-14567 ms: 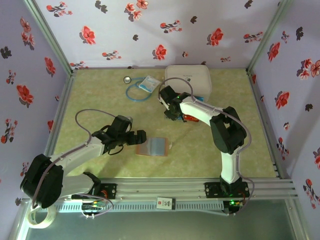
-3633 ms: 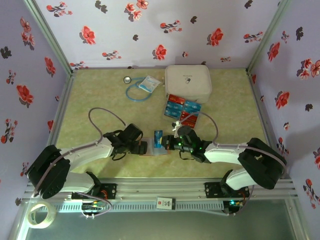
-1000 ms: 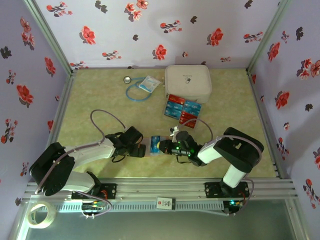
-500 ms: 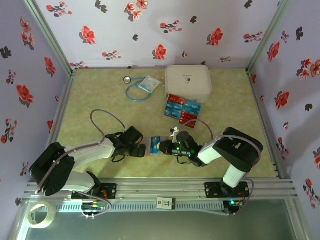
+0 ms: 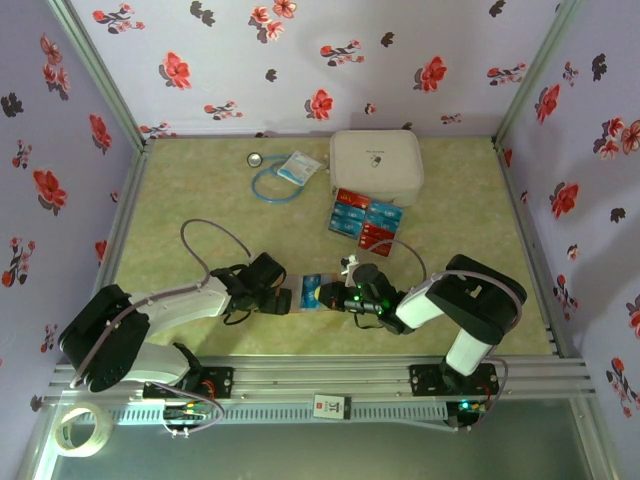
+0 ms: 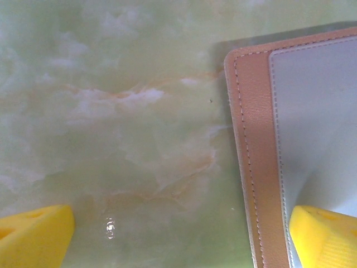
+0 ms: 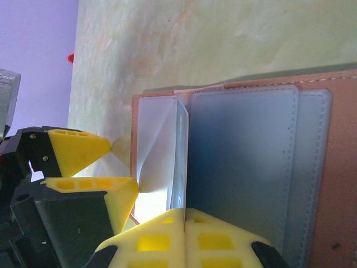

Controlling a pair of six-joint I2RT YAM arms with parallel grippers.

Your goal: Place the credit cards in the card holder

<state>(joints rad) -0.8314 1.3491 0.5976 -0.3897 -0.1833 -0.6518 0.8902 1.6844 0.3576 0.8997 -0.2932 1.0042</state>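
card holder [image 5: 310,293] open flat; long axis seemingly left-right

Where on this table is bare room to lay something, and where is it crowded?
Free: the table left of the stethoscope, and right of the white case. Crowded: near middle, where left gripper and right gripper meet at the card holder.

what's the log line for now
left end effector: open, straddling card holder edge | right end effector: shut on blue credit card | other credit cards: beside white case
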